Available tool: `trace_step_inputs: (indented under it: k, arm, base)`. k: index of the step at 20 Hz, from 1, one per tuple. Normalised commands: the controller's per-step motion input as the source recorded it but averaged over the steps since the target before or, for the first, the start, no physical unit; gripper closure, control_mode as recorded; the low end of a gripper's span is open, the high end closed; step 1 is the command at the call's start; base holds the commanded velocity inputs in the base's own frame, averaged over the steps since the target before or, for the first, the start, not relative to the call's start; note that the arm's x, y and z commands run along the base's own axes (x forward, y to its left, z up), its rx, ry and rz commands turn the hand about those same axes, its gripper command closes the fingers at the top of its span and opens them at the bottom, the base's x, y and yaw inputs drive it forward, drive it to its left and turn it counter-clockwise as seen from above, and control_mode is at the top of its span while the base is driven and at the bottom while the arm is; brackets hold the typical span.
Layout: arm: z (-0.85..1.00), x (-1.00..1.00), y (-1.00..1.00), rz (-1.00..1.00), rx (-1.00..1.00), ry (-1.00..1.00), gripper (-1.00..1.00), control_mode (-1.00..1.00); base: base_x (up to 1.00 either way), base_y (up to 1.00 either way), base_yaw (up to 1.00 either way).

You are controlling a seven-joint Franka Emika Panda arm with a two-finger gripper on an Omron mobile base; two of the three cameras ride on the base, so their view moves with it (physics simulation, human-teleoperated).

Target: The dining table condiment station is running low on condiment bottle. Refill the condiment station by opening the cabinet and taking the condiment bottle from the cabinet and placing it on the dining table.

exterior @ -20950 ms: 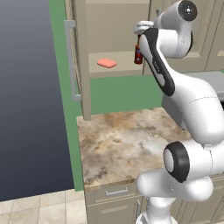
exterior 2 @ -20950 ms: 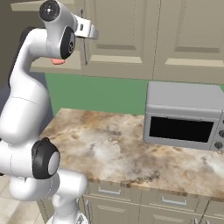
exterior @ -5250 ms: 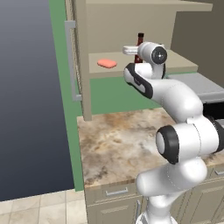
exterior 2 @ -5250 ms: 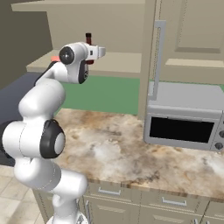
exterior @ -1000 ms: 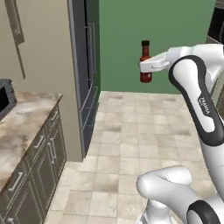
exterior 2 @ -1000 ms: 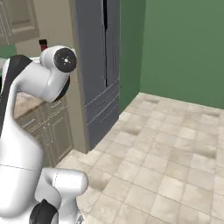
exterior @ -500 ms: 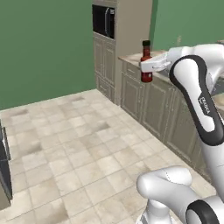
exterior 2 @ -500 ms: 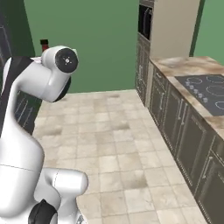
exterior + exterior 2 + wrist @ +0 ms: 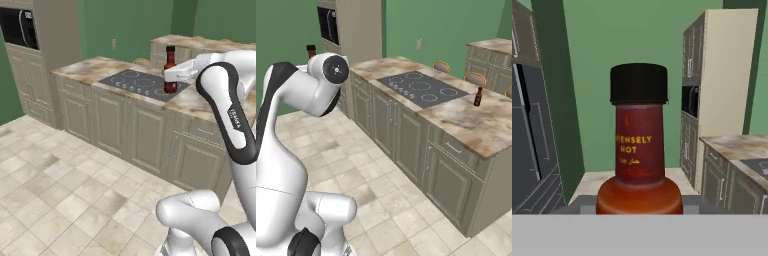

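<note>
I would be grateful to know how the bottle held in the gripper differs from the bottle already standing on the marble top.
The condiment bottle is carried off the floor in the gripper; the small bottle stands free on the dining table, right of the cooktop. The held one's neck label is readable in the hand view; the other is too small to read. Both are upright, dark red-brown, black-capped.

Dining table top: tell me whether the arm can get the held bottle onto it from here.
Probably not: the end effector holds the condiment bottle upright but still well short of the dining table, with bare marble beside the cooktop.

The marble-topped dining table carries a black cooktop and a small bottle.
</note>
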Motion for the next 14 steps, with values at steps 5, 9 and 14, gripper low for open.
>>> trace_step_inputs:
  k: [5, 9, 14]
  arm:
    - [0.00, 0.00, 0.00, 0.00, 0.00, 0.00, 1.00, 1.00]
    - [0.00, 0.00, 0.00, 0.00, 0.00, 0.00, 1.00, 1.00]
    - [0.00, 0.00, 0.00, 0.00, 0.00, 0.00, 1.00, 1.00]
  base:
    - [0.02, -0.39, 0.10]
    - [-0.28, -1.00, 0.16]
    - [-0.28, -1.00, 0.17]
